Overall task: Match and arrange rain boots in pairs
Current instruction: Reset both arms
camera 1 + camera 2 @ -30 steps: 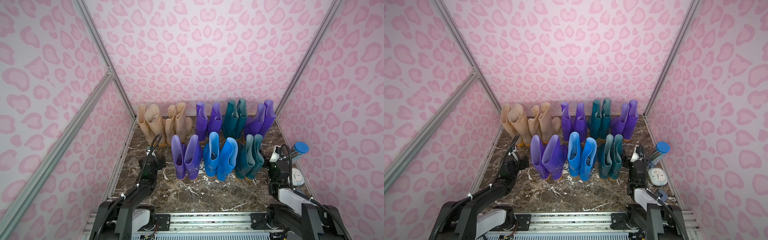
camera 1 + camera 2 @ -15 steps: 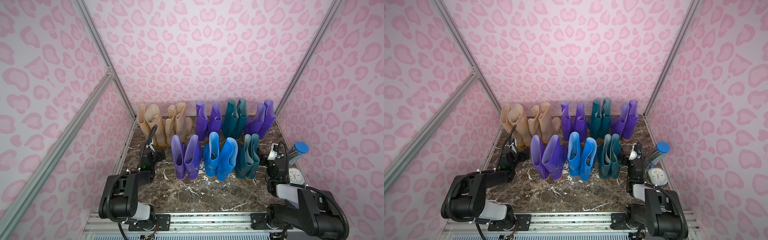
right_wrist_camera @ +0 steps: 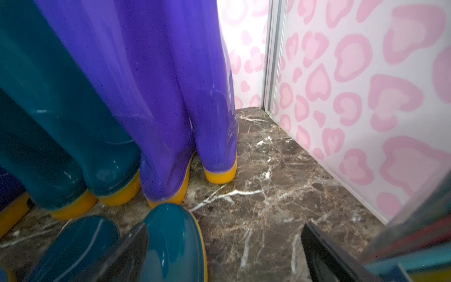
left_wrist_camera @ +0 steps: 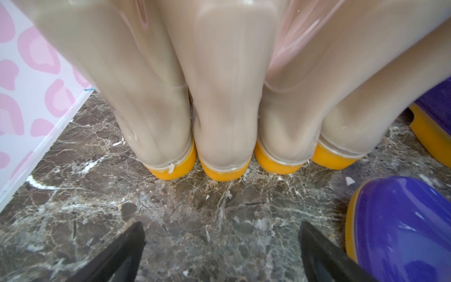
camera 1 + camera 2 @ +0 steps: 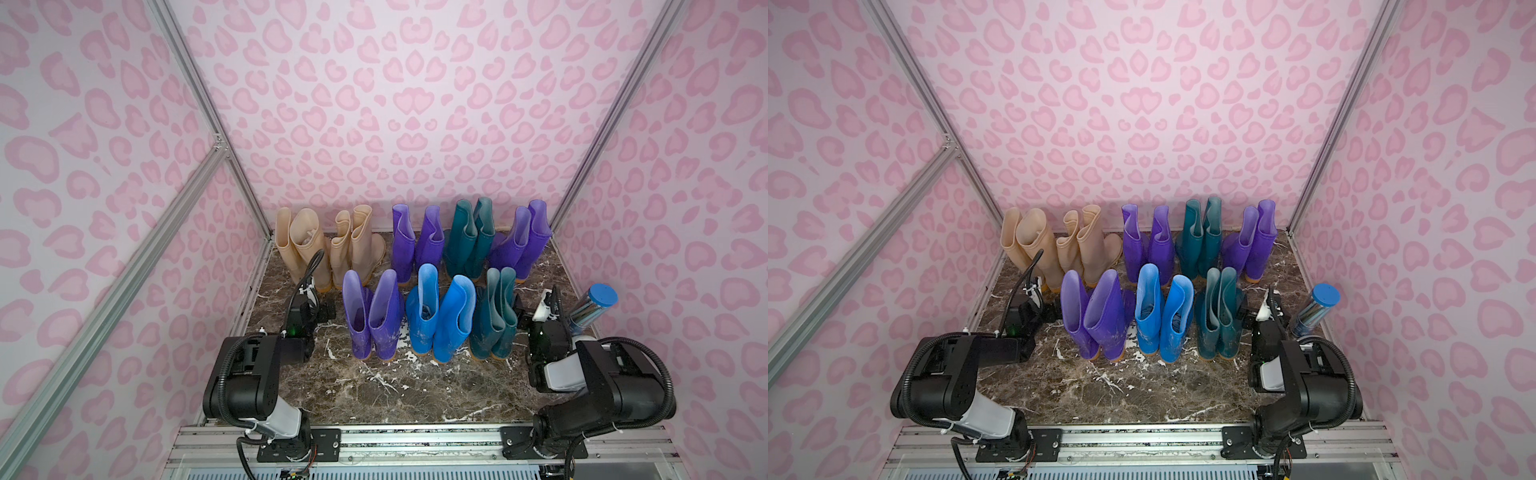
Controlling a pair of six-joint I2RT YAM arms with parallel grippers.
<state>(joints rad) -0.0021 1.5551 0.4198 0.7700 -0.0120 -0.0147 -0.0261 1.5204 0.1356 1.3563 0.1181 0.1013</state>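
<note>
Marble tabletop [image 5: 374, 386], pink heart-print walls on three sides, and the rain boots [image 5: 428, 249] stand upright in two rows at the centre of both top views. Back row, from the left of the frame: two beige pairs [image 5: 316, 245], a purple pair [image 5: 415, 241], a teal pair [image 5: 469, 237] and a second purple pair [image 5: 523, 237]. Front row: front purple pair [image 5: 374, 316], bright blue pair [image 5: 444, 320], front teal pair [image 5: 494, 320]. Every colour looks matched, so I'd call this the closing stretch.

Left gripper [image 4: 220, 232] sits low, jaws spread wide with nothing between them, bare marble ahead and the beige heels just beyond. Right gripper [image 3: 224, 232] is spread and empty too, squeezed in at the right of the frame between the front teal pair and the shiny blue-capped cylinder [image 5: 592, 309].

That's the danger spot. One finger sits right by a teal foot. A careless sideways pull could tip that tall boot into the bright blue pair, or knock the cylinder over the other way. On the left, the beige shafts lean on each other, so a nudge to one heel may bring down several.
</note>
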